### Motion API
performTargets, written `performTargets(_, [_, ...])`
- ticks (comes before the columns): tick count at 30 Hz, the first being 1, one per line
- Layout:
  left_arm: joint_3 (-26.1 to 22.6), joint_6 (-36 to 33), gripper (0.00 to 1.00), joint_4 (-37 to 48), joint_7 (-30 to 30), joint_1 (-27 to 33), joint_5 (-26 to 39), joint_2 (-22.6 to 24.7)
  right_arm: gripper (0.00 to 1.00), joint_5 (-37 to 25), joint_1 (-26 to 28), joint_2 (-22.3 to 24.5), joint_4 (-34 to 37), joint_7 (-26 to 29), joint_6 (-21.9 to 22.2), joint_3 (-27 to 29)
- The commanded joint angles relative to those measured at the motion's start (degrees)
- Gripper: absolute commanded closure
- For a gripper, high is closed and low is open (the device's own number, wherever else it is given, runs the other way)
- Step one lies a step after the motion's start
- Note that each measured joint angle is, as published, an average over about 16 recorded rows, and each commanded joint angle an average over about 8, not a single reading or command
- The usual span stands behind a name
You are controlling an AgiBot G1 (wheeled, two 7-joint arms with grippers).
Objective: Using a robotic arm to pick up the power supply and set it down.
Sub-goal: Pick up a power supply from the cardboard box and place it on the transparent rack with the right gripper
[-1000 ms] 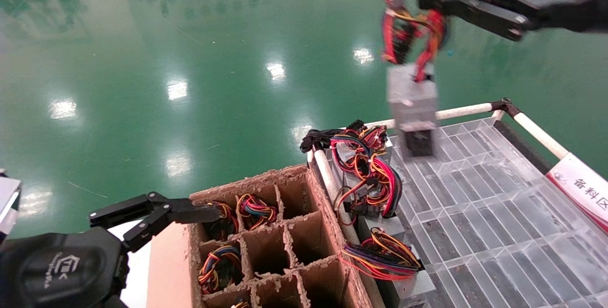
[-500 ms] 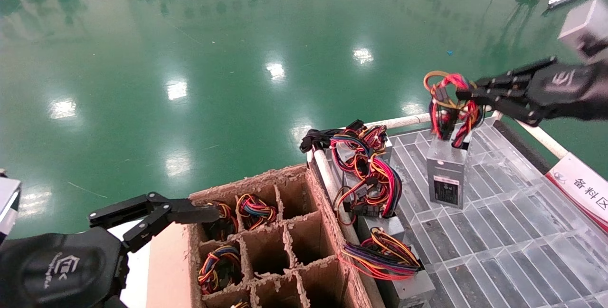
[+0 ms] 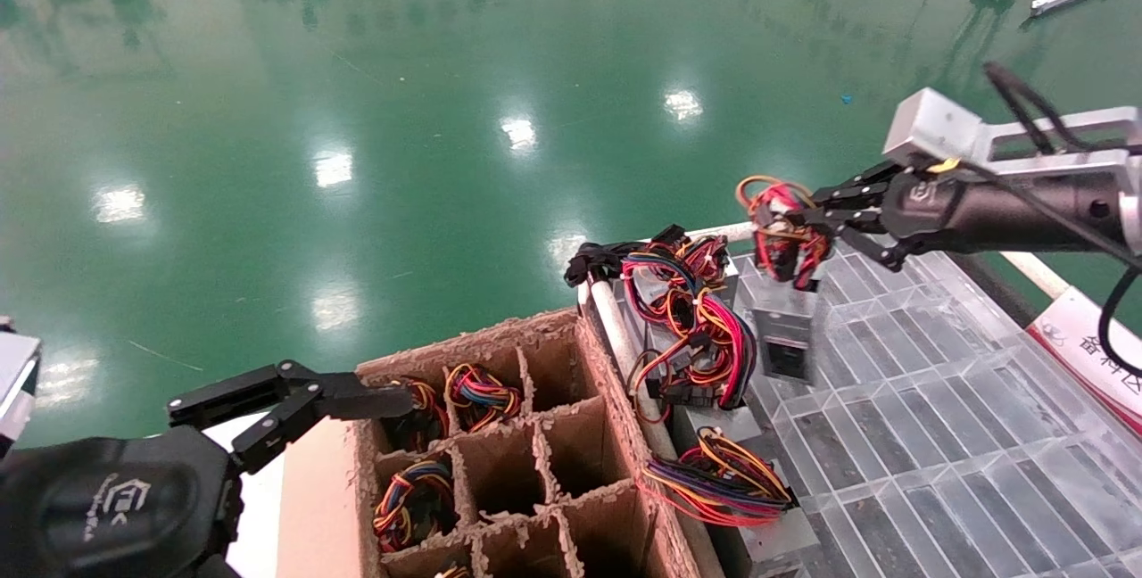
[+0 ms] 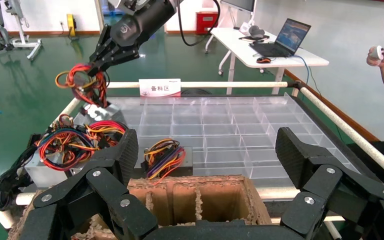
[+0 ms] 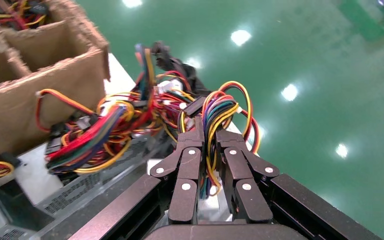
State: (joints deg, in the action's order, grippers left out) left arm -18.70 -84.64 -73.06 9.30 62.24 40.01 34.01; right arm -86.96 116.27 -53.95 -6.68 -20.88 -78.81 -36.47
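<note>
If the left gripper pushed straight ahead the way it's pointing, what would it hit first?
Probably the rack beyond the cardboard divider box: the open left gripper points level over the box, toward the rack. Exact depth is unclear.

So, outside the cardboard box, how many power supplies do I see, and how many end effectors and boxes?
Power supplies: 3 (held power supply, other power supplies)
End effectors: 2 (left end effector, right end effector)
Cardboard box: 1
Total: 6
</note>
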Motion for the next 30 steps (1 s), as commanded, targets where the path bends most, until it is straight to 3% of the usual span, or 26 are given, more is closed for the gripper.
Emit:
performTargets(1, [0.0,0.0,0.0,0.0,0.0,0.0,0.0,0.0,1.0,-0.5,0.3,-0.9,0.3,-1.5,-0.3,-0.4])
performTargets(8, [0.0,0.0,0.0,0.0,0.0,0.0,0.0,0.0,1.0,-1.9,0.2,-3.2,1.9,-5.5,-0.3,-1.4])
performTargets(19, [0.0,0.0,0.0,0.0,0.0,0.0,0.0,0.0,1.0,-0.6,-2.7,-4.2,4.9,-9.4,4.0,-0.5])
performTargets(30, [0.0,0.0,0.0,0.0,0.0,0.0,0.0,0.0,1.0,-0.8,-2.7,-5.3,5.4,-11.8,12.4,-0.5])
